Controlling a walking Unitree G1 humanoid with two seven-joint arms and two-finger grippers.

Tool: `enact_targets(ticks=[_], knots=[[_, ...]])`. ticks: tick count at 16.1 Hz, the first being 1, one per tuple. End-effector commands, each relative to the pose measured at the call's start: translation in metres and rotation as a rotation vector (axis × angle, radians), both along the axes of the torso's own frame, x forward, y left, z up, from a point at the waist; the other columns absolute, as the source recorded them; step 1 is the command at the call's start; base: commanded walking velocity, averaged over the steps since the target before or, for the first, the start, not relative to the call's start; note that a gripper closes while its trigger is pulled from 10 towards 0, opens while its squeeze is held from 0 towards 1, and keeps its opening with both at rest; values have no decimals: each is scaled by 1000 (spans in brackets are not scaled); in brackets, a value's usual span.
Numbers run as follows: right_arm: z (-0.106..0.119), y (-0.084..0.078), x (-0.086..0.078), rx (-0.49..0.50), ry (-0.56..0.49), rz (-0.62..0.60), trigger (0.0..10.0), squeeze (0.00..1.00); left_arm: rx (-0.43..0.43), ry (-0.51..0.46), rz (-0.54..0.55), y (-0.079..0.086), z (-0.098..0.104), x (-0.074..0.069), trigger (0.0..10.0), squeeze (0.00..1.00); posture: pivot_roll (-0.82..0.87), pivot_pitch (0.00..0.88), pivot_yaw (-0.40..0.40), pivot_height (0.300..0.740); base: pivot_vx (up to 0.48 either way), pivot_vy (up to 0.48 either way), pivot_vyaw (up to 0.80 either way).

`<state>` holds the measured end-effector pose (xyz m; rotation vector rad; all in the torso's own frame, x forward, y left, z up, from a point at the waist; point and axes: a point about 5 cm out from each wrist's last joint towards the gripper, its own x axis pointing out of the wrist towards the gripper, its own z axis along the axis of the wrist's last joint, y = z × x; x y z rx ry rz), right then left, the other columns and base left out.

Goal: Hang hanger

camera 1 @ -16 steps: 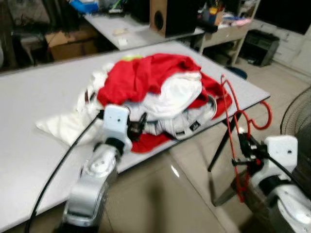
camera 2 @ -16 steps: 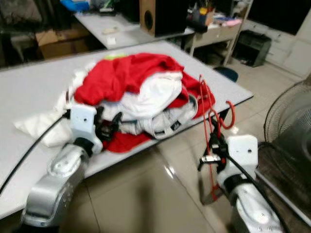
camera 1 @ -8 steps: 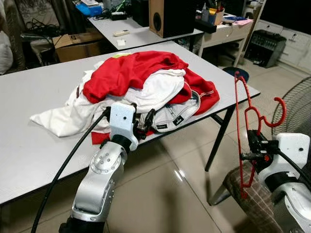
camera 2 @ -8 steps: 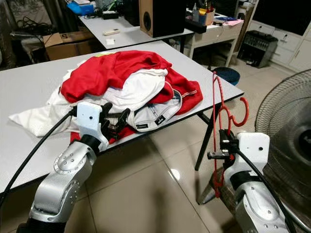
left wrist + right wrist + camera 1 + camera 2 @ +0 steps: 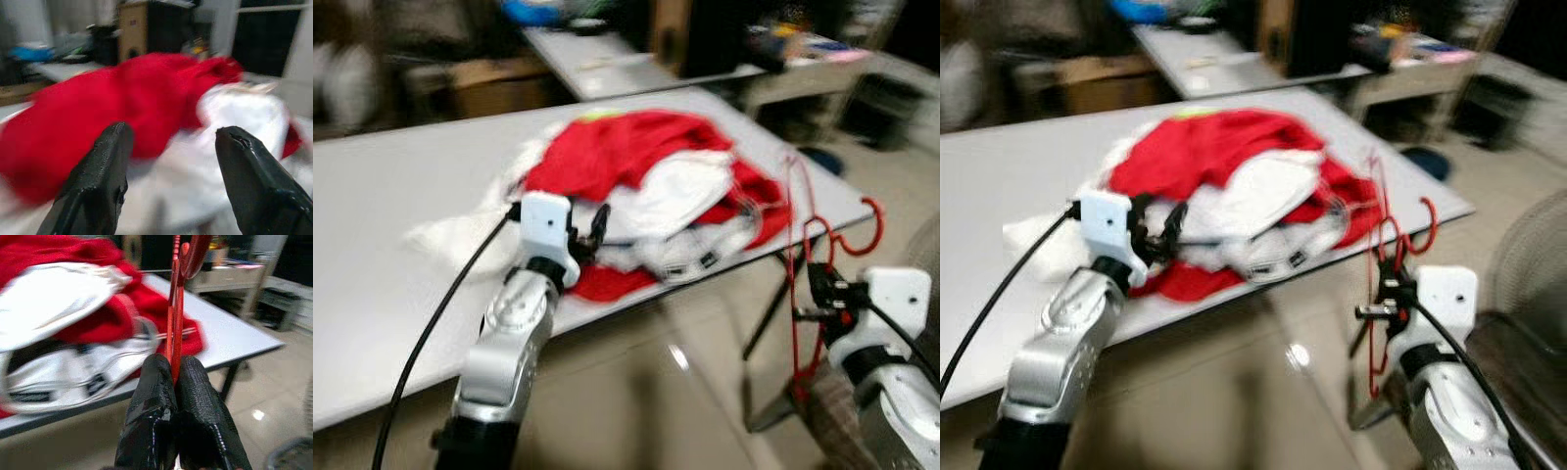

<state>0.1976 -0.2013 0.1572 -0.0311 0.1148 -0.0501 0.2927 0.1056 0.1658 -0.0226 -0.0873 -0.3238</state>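
From the head cameras, blurred as they are, the right pincer (image 5: 818, 294) holds a red hanger (image 5: 798, 264) upright off the near corner of the worktop (image 5: 401, 206), its hook (image 5: 862, 230) curling away to the robot's right. A heap of red and white clothes (image 5: 656, 201) lies on the worktop, and the left pincer (image 5: 592, 230) hovers at the heap's near edge.

The left wrist view shows that pincer's fingers (image 5: 98, 186) spread wide with nothing between them, pointing at the red cloth (image 5: 98, 107).

In the right wrist view, the fingers (image 5: 151, 411) are pressed together on the hanger's thin bars (image 5: 173, 328).

The hanger looks like light, thin plastic, probably springy and smooth, so it could twist or slide in a pinch. A hold low on the straight bars seems sensible, since it leaves the hook free to catch a rail.
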Motion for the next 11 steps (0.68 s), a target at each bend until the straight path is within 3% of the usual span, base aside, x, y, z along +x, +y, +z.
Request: enact_targets(ticks=[1, 4, 6, 7, 8, 11], knots=[[5, -5, 0, -20, -28, -27, 10000, 0, -27, -34, -57, -12, 8, 0, 10000, 0, -74, 0, 9, 740, 442, 0, 0], [28, -9, 2, -34, -173, -66, 10000, 0, -84, -107, -118, -18, 23, -1, 10000, 0, -86, 0, 15, 740, 294, 0, 0], [35, -7, 6, -74, -187, 9, 10000, 0, 20, -196, -168, -23, 32, 5, 10000, 0, -98, 0, 23, 740, 0, 0, 0], [37, -4, 7, -120, -176, 82, 10000, 0, 58, -222, -197, -24, 36, 9, 10000, 1000, -99, 0, 22, 740, 0, 0, 0], [35, -2, 8, -131, -140, 153, 10000, 0, 104, -239, -304, -28, 42, 12, 10000, 1000, -91, 0, 9, 740, 0, 0, 0], [35, -2, 8, -123, -115, 208, 10000, 0, 189, -254, -369, -32, 45, 16, 10000, 1000, -80, 0, 14, 740, 0, 0, 0]])
